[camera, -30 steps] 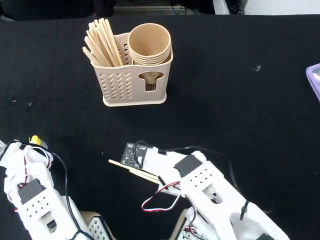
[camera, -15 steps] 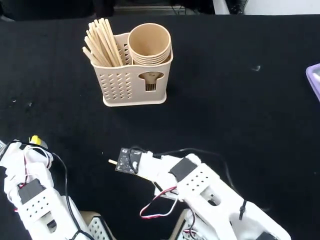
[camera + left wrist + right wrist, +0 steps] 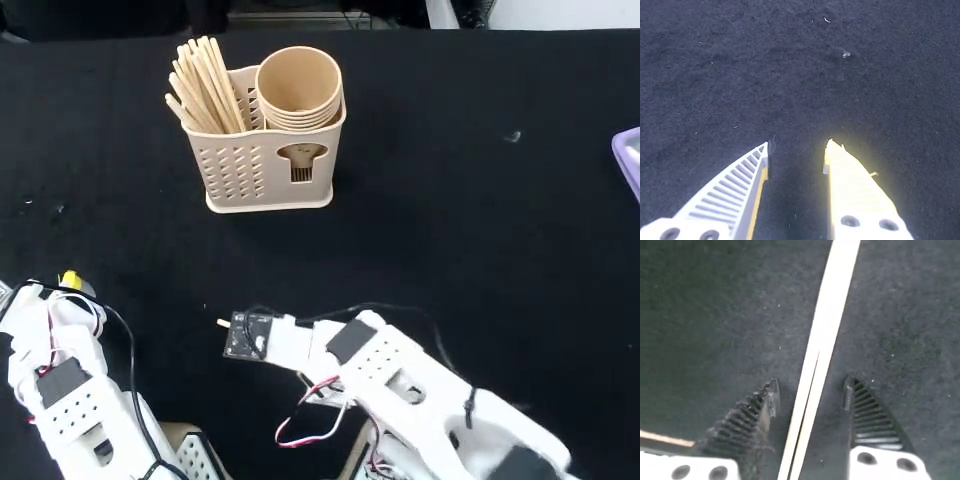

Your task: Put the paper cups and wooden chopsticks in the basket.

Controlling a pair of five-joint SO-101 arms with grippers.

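A beige basket stands at the back of the black table, with a bundle of wooden chopsticks in its left compartment and stacked paper cups in its right one. A pair of wooden chopsticks lies flat on the cloth; its tip pokes out from under the right arm. My right gripper is open, low over the table, with this pair running between its two fingers. My left gripper is open over bare cloth at the table's front left.
A purple container's edge shows at the far right. The edge of the right arm's beige base shows beside the right gripper. Loose red and white wires hang under the right arm. Black cloth stretches between the arms and the basket.
The right arm has swung left and lowered over the lying chopsticks, now covering most of them. The left arm has kept still.
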